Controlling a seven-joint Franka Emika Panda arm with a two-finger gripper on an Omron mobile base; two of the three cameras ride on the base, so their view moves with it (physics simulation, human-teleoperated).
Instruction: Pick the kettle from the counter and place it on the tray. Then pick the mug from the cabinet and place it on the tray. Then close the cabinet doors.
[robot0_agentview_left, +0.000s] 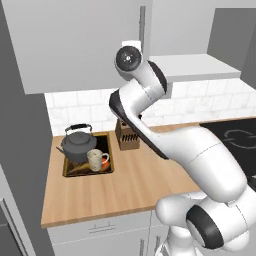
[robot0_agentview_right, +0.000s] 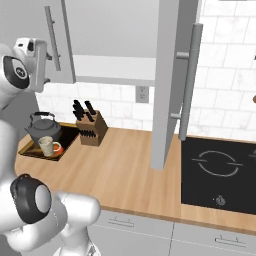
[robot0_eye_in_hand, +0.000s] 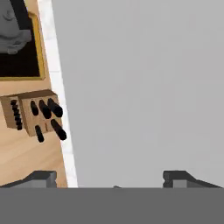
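The cabinet was the unfinished business. One of the cabinet doors stood swung right out over the counter, edge-on to the right base camera, its long bar handle facing the hob. The other door on the left looked much nearer its closed position, though whether it sat fully flush couldn't be told from these angles.

Down on the worktop, the first two jobs appeared done. The tray sat at the left end of the counter, and the kettle was standing on it, upright, handle arched over the top. The mug was on the tray too, just beside the kettle at the nearer edge. The knife block stood just right of the tray, against the tiled wall.

And the gripper: jaws spread wide apart, nothing between them, raised up at cabinet height with a flat grey panel directly ahead in the hand view. The arm's wrist was up by the cabinet's lower edge.

So by my reading: kettle placed, mug placed, only the door closing remained, with the wide-open door the obvious one left.
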